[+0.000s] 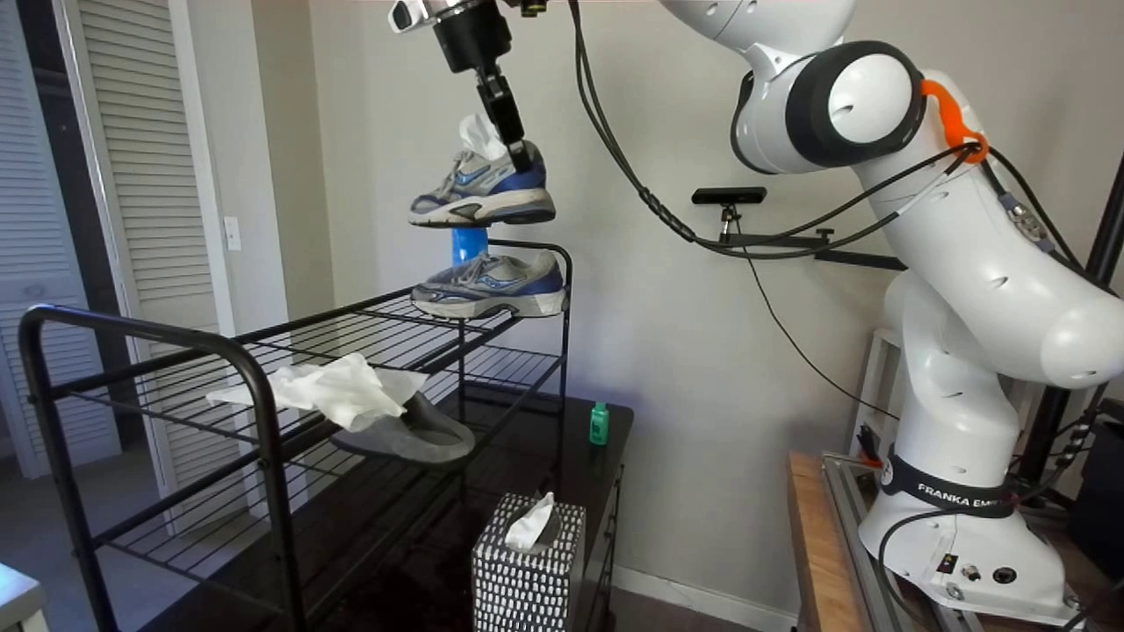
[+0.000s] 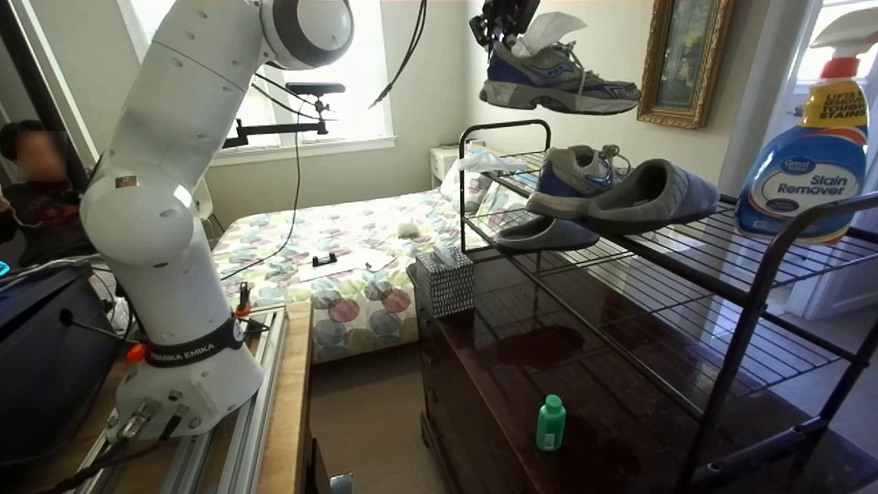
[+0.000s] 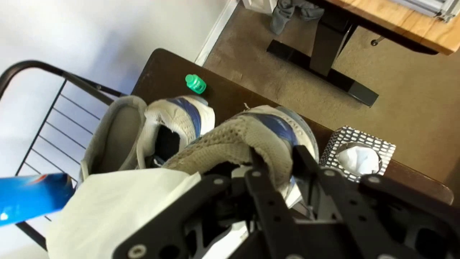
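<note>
A grey and blue sneaker (image 1: pixel 492 189) hangs level in the air above the black wire rack (image 1: pixel 237 347), with white tissue (image 1: pixel 481 136) sticking out of its opening. My gripper (image 3: pixel 278 154) is shut on the heel collar, one finger inside the shoe and one outside. Directly below, a matching sneaker (image 1: pixel 492 285) stands on the rack's upper shelf. Beside that one sits a grey slipper (image 2: pixel 651 195), and a second slipper (image 2: pixel 549 234) rests lower down. In the wrist view the held sneaker (image 3: pixel 237 133) partly hides its mate (image 3: pixel 187 118).
A blue stain remover bottle (image 2: pixel 802 168) stands on the rack behind the shoes. More tissue (image 1: pixel 342 391) lies on the rack's near end. On the dark dresser (image 2: pixel 501 370) are a patterned tissue box (image 1: pixel 527 579) and a small green bottle (image 2: pixel 551 425). A person (image 2: pixel 41 219) is at the far left.
</note>
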Robot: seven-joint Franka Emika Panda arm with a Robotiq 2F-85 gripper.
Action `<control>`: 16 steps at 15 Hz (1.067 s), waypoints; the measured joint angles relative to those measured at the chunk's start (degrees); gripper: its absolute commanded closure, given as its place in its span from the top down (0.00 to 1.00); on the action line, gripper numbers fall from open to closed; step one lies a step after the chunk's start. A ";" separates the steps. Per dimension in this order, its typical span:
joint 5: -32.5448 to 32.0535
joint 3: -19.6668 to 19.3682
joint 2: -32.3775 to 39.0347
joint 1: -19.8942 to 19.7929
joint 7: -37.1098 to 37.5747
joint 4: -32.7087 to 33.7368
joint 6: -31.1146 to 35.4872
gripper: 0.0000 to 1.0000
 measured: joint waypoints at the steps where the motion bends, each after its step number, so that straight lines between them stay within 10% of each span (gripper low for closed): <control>1: 1.24 -0.25 -1.61 -0.62 1.15 -0.94 -0.87 0.06; 7: 10.08 -1.19 -12.76 -5.92 9.70 -12.75 -1.74 0.06; 16: 0.40 1.82 -25.15 -5.46 -0.66 -36.17 -2.64 0.06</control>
